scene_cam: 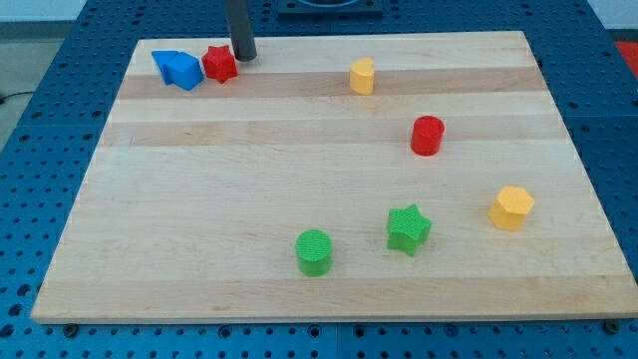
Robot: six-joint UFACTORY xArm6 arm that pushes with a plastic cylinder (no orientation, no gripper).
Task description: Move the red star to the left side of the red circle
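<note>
The red star lies near the board's top left, touching or almost touching the blue blocks on its left. My tip stands just to the right of the red star, very close to it. The red circle stands far off at the view's right, in the upper middle of the board.
Two blue blocks sit side by side left of the red star. A yellow block is at top centre, a yellow hexagon at the right. A green circle and a green star lie near the bottom. The wooden board ends at blue pegboard.
</note>
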